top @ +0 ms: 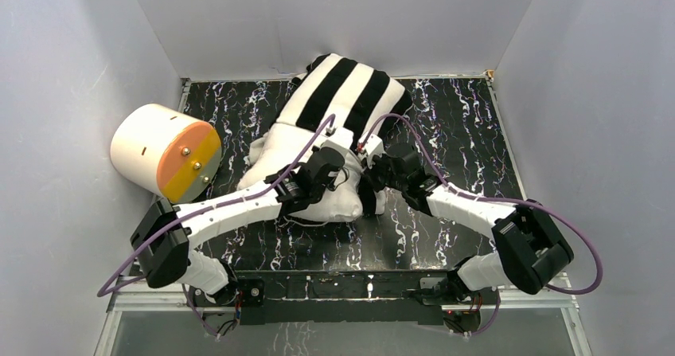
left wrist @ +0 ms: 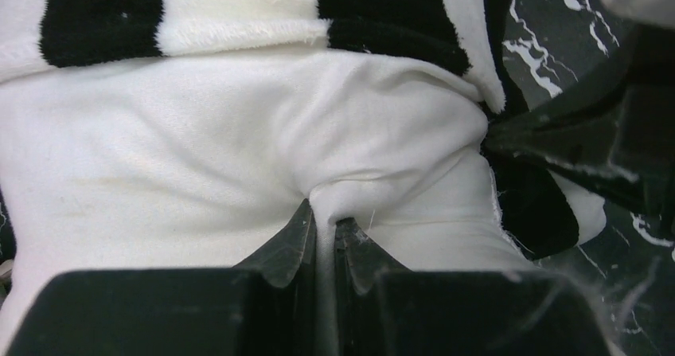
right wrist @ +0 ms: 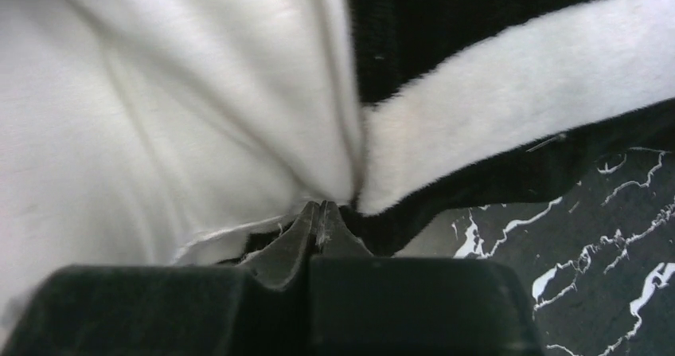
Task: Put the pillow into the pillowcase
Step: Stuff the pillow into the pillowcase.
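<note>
Marbled tabletop (top: 462,133), pillow (top: 271,155) partly inside pillowcase (top: 342,93)

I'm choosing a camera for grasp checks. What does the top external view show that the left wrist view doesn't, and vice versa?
Only the top external view: a cream cylinder with an orange face at far left, and the far end of the black-and-white striped fabric pillowcase. Only the left wrist view: the left gripper shut on a pinched fold of the plump white fabric pillow. Both: the pillow partly inside the pillowcase, on the black white-veined marbled tabletop.
</note>
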